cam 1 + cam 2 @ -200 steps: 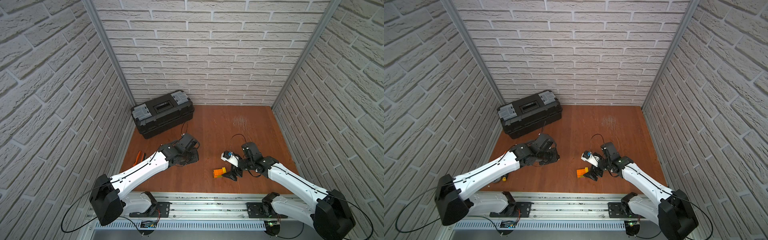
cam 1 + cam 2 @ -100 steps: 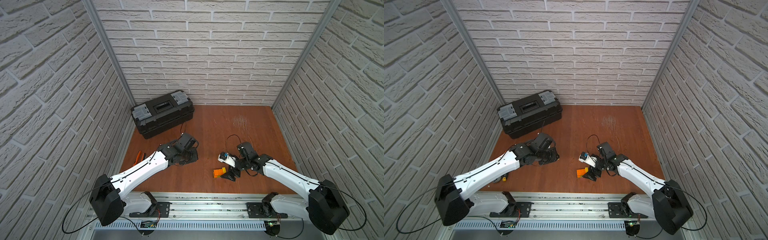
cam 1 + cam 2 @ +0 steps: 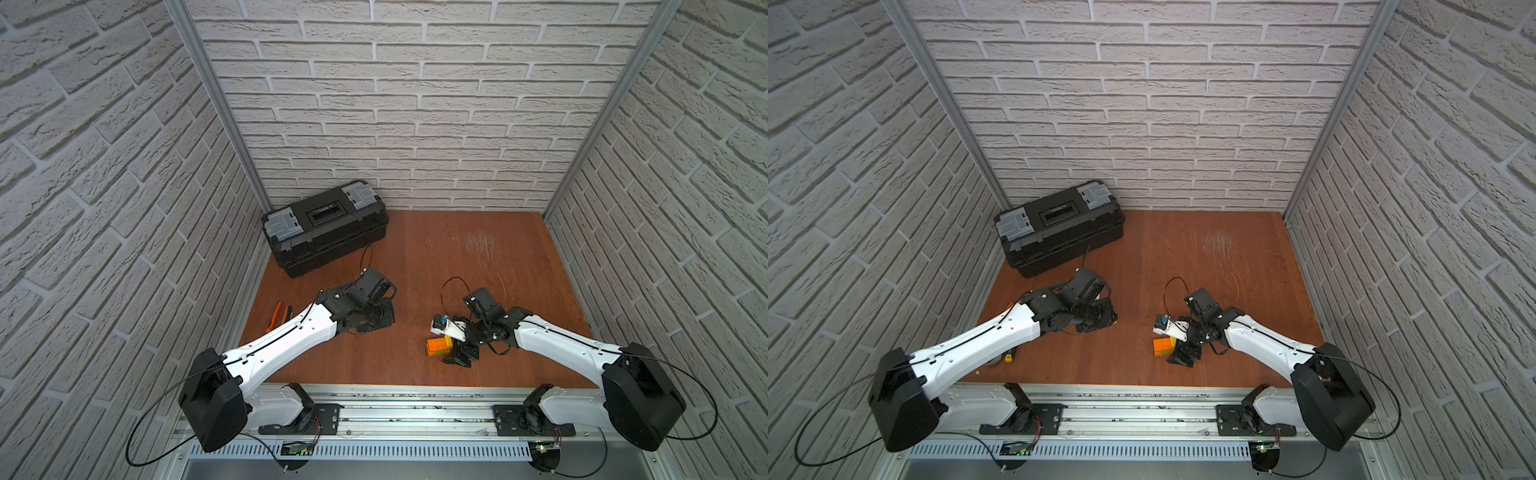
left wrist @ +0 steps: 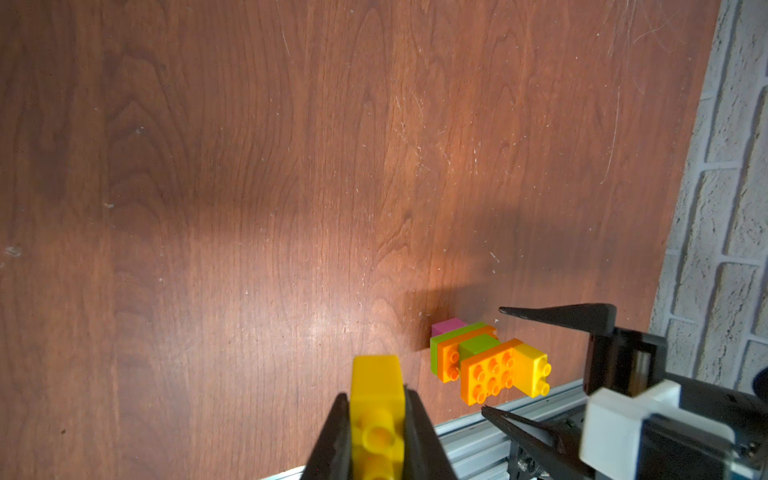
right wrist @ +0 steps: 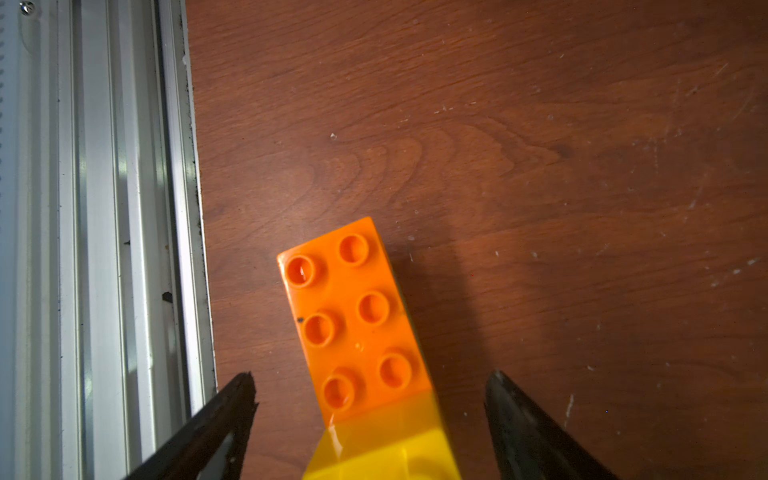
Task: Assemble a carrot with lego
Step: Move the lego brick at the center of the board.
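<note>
Between spread jaws of the right gripper [image 5: 372,380], the carrot [image 5: 353,316]; left gripper [image 4: 376,399] tight on yellow brick [image 4: 374,370]

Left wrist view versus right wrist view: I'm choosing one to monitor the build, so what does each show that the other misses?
Left wrist only: the left gripper shut on a yellow brick, plus the carrot's pink brick and lime-green layer. Right wrist only: the rail's grooved width. Both: the six-stud orange brick, its yellow end piece, the open right gripper, the table.

surface: wooden tabletop [image 3: 457,257] | on it: black toolbox [image 3: 324,224], orange-handled pliers [image 3: 276,313], brick carrot [image 3: 438,347]
</note>
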Robot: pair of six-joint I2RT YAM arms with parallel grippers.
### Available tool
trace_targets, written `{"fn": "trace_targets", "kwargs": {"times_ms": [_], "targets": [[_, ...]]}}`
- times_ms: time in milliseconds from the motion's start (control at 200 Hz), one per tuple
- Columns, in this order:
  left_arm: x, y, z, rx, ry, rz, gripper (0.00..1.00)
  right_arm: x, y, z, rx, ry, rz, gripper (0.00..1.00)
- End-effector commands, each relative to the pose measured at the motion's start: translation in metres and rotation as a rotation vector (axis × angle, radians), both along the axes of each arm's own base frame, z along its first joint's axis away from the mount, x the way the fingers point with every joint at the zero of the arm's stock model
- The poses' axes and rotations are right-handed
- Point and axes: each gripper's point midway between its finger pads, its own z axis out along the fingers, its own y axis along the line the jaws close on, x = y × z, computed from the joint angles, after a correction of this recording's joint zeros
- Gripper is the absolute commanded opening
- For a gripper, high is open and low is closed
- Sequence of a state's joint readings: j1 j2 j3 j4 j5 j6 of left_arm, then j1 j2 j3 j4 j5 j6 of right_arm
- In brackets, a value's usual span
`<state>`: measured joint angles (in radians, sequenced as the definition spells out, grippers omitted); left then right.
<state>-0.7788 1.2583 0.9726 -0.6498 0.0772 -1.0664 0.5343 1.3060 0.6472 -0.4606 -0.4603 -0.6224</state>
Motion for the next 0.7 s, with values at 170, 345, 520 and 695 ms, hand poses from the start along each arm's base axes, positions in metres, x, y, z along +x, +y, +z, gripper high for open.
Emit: {"fn": "trace_targets", "kwargs": {"times_ms": [170,345,520,695], "targets": [[0.0,0.003,0.001,-0.014,-0.015,-0.008,0.0,0.01,0.012,0.004,0.019,-0.006,0.015,0.8],[0.001,0.004,-0.002,-0.012,-0.01,-0.005,0.0,0.013,0.013,0.007,0.014,-0.007,0.013,0.77],[0.002,0.003,-0.003,-0.013,-0.005,-0.008,0.0,0.018,0.015,0.008,0.0,0.002,-0.01,0.75],[0.002,0.002,-0.004,-0.013,-0.002,-0.014,0.0,0.02,0.015,0.008,-0.015,0.006,-0.012,0.74]]}}
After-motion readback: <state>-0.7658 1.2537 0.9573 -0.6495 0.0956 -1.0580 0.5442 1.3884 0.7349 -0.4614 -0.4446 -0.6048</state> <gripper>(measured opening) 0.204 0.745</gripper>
